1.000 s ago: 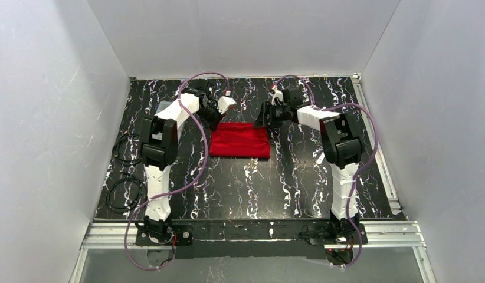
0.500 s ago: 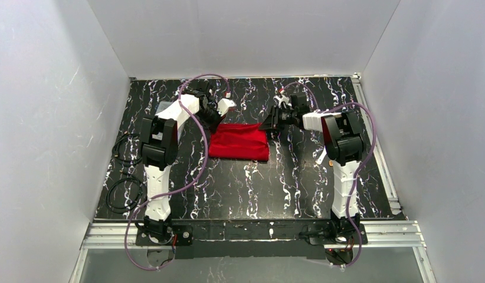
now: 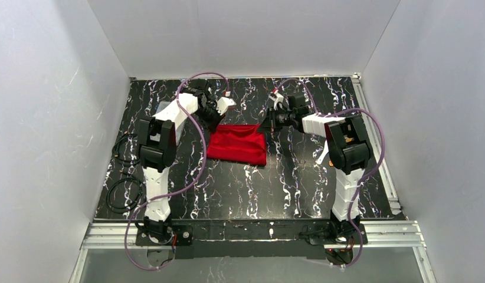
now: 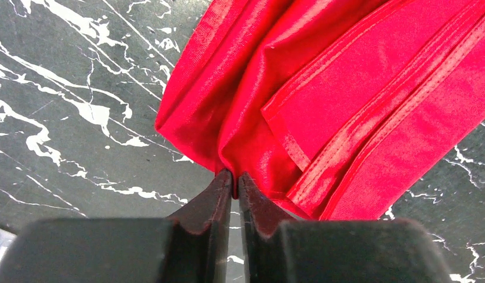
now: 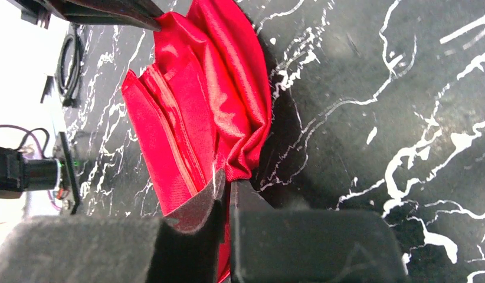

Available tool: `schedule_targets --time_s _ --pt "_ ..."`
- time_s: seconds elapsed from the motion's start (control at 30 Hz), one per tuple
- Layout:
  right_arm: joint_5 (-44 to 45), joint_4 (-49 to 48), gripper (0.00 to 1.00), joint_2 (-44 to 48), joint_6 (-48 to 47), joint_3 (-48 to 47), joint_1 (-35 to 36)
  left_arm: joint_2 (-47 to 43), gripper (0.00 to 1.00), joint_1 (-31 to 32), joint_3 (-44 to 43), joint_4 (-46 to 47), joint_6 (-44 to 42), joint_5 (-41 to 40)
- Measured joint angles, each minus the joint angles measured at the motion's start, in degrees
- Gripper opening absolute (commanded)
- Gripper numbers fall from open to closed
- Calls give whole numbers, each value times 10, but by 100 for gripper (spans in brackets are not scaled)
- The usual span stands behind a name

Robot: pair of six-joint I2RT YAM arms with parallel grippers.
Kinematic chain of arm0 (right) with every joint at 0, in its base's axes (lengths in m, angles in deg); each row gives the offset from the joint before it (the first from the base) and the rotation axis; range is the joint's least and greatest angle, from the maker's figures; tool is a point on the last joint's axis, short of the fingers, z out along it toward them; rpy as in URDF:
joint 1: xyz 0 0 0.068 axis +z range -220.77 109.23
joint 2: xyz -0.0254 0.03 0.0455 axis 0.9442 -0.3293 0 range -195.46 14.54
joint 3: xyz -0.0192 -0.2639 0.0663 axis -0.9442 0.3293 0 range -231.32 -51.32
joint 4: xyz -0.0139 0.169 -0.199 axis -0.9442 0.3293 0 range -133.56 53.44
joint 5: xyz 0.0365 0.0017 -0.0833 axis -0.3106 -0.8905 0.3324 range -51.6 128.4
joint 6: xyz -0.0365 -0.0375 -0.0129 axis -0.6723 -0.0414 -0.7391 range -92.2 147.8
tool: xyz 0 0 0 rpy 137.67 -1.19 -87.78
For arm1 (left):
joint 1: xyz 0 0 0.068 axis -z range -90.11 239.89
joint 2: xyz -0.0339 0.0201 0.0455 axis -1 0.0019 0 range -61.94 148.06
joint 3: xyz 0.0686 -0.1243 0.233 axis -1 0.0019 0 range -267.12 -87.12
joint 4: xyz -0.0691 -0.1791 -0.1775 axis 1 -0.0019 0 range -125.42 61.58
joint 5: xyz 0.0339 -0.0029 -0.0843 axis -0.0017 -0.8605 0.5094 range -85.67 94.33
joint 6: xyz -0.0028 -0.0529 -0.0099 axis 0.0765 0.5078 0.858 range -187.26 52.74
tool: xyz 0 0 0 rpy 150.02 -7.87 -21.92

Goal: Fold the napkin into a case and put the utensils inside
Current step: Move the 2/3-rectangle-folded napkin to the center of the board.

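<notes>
Where the left gripper (image 4: 235, 175) meets the cloth, its two dark fingers are pressed together with hardly a gap. A fold of the napkin (image 4: 346, 106) is nipped at their very tips.

- Right gripper (image 5: 225, 183): jaws drawn in narrow, a bunched corner of the red cloth caught between them. Only a thin slit shows beside the fabric.
- Napkin lies on the black marbled table (image 3: 228, 183), in its far half, between the two grippers. It is folded to a layered rectangle. The left wrist view shows stitched hems stacked and running on a slant. The right wrist view shows the layers fanned apart and puckered near the grip.
- From above, each gripper holds one far corner, left and right. The near edge rests flat on the table.
- Both arms reach inward over the table. Nothing stands between them and the cloth.
- Coiled black cables (image 3: 123, 171) at the table's left edge, well apart from the napkin.
- A small pale slender piece (image 3: 321, 156) lies beside the right arm, too small to tell what it is.
</notes>
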Motion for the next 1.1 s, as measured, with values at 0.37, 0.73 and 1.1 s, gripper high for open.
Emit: schedule_targets --time_s 0.37,0.73,1.1 --pt "37 23 5 33 -76 16 25 -82 55 0 -14 -50 15 11" --pt "60 48 2 82 -202 66 38 -68 57 17 -77 -118 -3 47" --pt "57 43 1 136 -275 104 53 64 61 25 -137 -125 -46 10"
